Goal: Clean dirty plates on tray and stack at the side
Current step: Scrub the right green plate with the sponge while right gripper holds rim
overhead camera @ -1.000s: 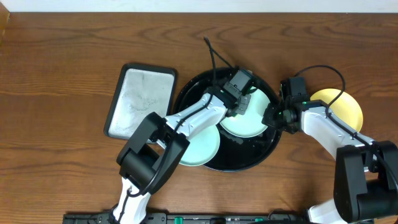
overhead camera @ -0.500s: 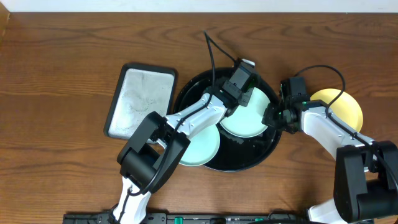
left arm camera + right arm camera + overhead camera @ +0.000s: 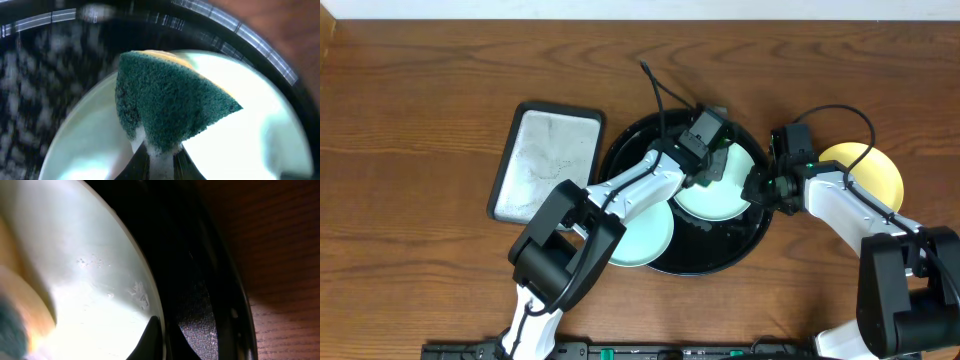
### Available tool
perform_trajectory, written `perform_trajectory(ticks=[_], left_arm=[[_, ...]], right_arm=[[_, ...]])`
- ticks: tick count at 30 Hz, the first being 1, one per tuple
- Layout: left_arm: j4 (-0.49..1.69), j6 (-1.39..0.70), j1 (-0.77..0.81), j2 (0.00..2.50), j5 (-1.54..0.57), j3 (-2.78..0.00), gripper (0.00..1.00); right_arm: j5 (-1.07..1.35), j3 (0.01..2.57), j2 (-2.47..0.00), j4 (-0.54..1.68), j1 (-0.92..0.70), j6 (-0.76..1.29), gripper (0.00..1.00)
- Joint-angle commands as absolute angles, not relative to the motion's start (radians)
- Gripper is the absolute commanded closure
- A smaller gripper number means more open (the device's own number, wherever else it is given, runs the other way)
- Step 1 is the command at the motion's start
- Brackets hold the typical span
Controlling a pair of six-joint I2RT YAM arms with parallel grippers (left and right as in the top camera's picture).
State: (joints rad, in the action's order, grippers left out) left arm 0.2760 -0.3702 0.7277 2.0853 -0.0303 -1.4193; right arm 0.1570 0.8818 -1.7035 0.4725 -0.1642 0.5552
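One stroke done: my left jaws, pinching the sponge [image 3: 170,100], slid back from the tray [image 3: 720,255] rim across the mint plate [image 3: 260,130] that my right jaws clamp; scrubbing continues.

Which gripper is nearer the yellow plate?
Right. The right gripper grips the rim of the mint plate, just left of the yellow plate; the left gripper holds a sponge farther left, over that mint plate.

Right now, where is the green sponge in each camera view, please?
Overhead: green sponge just above centre, on the mint plate in the black tray.
Left wrist: picture's centre, large.
Right wrist: blurred teal-yellow shape at the lower left edge, probably it.
Shared landmark: the mint plate beneath it.
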Motion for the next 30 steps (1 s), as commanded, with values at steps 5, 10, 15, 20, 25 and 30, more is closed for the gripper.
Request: perform_trajectory(ticks=[5, 10, 15, 20, 25, 30], left_arm=[[0.464, -0.412, 0.733, 2.106, -0.152, -1.404, 0.92], [0.519, -0.564, 0.735, 2.106, -0.245, -1.399, 0.92], [0.469, -0.649, 0.765, 2.109, -0.299, -1.396, 0.92], [0.361, -0.679, 0.812, 2.118, -0.278, -1.395, 0.92], [0.295, -0.679, 0.809, 2.143, -0.268, -1.395, 0.92], [0.338, -0.653, 0.774, 2.186, -0.173, -1.395, 0.91]], right_arm=[[0.057, 0.862, -1.719, 0.491, -0.165, 0.533, 0.99], [0.057, 0.862, -1.719, 0.491, -0.165, 0.534, 0.99], [0.057, 0.862, -1.719, 0.491, -0.165, 0.534, 0.99], [0.057, 0.862, -1.719, 0.498, -0.165, 0.533, 0.99], [0.057, 0.862, -1.719, 0.507, -0.165, 0.533, 0.99], [0.057, 0.862, -1.719, 0.51, -0.165, 0.533, 0.99]])
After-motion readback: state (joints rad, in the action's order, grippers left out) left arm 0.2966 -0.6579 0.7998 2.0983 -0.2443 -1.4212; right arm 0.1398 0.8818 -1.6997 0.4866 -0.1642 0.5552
